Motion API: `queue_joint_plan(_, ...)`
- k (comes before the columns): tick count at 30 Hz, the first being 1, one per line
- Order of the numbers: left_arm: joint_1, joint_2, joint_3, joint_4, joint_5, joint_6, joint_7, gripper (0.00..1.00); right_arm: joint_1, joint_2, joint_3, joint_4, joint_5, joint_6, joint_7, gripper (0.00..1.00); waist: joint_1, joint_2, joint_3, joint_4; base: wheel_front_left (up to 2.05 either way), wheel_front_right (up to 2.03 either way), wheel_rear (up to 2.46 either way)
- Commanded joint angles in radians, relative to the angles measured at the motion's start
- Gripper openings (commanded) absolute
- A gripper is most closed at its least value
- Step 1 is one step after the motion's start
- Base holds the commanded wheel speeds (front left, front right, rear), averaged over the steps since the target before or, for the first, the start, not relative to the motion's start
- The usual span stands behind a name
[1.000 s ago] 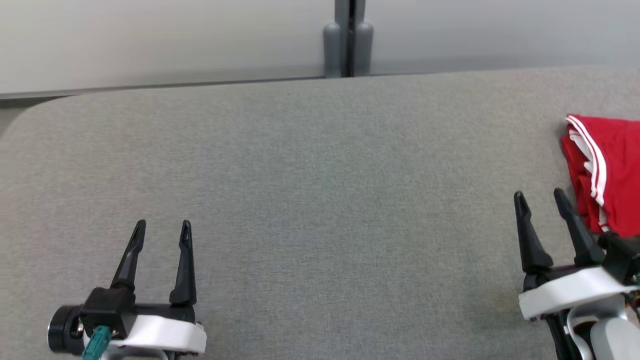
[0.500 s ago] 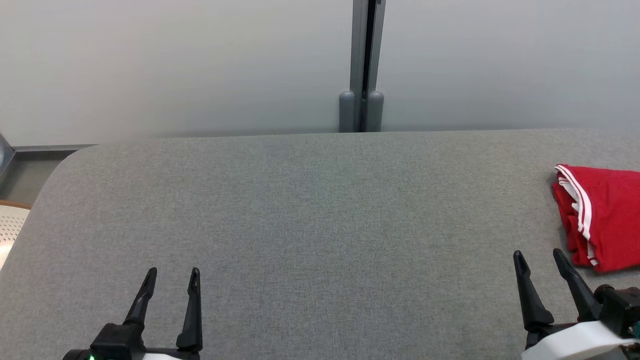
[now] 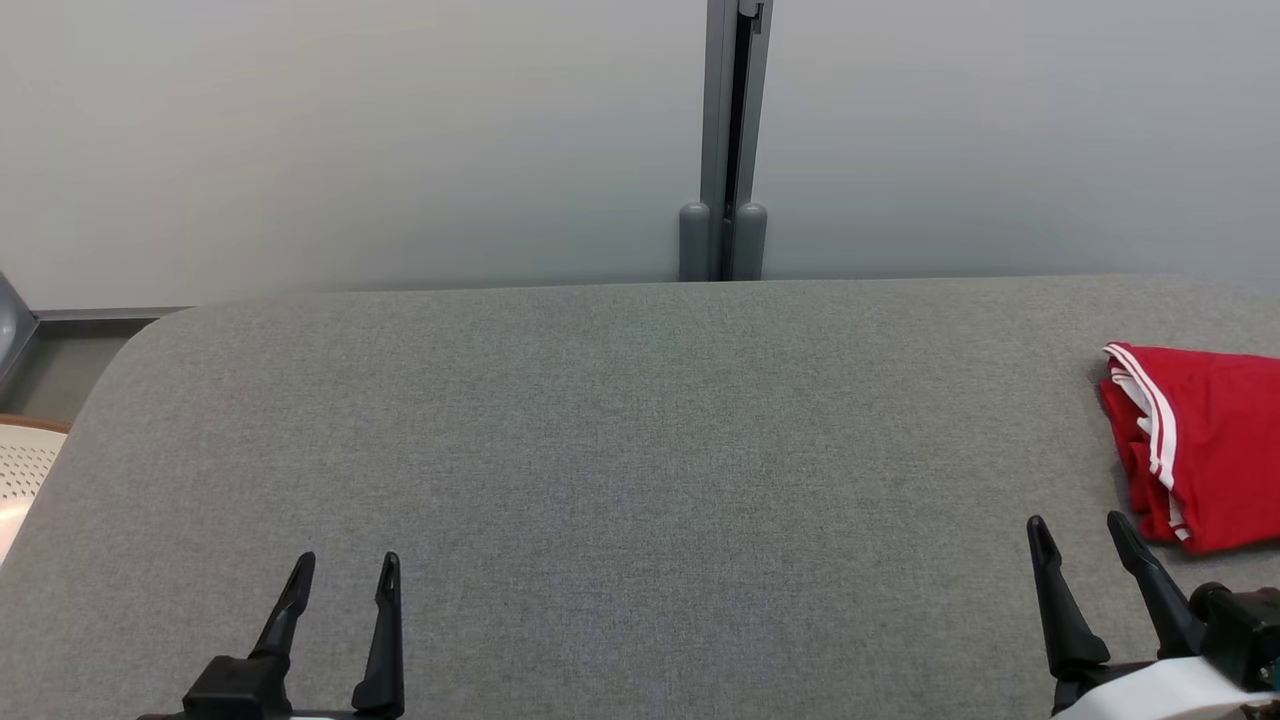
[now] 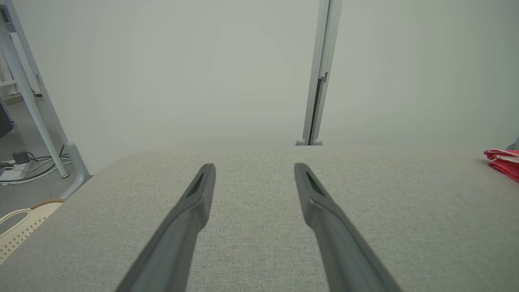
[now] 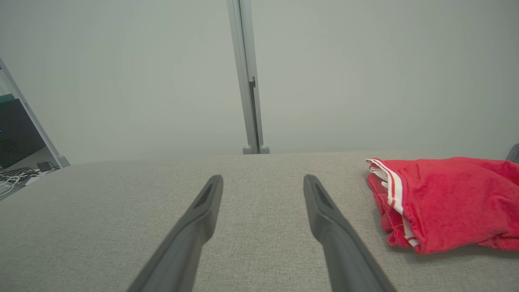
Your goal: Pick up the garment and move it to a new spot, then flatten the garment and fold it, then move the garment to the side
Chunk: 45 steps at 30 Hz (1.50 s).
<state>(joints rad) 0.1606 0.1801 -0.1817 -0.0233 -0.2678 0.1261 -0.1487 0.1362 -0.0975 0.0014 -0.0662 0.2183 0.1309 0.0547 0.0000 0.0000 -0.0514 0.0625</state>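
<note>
Now my left gripper (image 3: 347, 560) and right gripper (image 3: 1076, 522) stand released, holding nothing. Red shorts (image 3: 1210, 445) lie folded at the frame's right edge; I judge I should steer clear, sparing the fold.

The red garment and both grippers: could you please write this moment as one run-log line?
garment: lying on table, right side, not gripped | left gripper: open, empty | right gripper: open, empty, near garment
</note>
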Motion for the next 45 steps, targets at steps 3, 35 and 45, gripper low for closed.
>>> queue_joint_plan(3,0.006,0.006,0.000,0.009,-0.009,0.005,-0.002,1.00,0.009,0.002,-0.001,-0.005,-0.004,0.000,0.005,1.00,0.0000,0.0000,-0.001,0.000,0.00,0.00,0.00)
queue_joint_plan(35,-0.029,-0.015,-0.005,0.073,-0.149,-0.026,-0.003,0.00,-0.013,0.016,-0.002,0.041,0.125,0.000,0.019,0.00,0.0000,0.0000,0.006,0.003,0.00,0.00,0.00)
queue_joint_plan(45,-0.067,-0.023,0.028,0.105,-0.322,-0.059,0.027,0.00,-0.047,0.020,-0.017,0.079,0.301,0.000,0.024,0.00,0.0000,0.0000,0.010,-0.003,0.00,0.00,0.00)
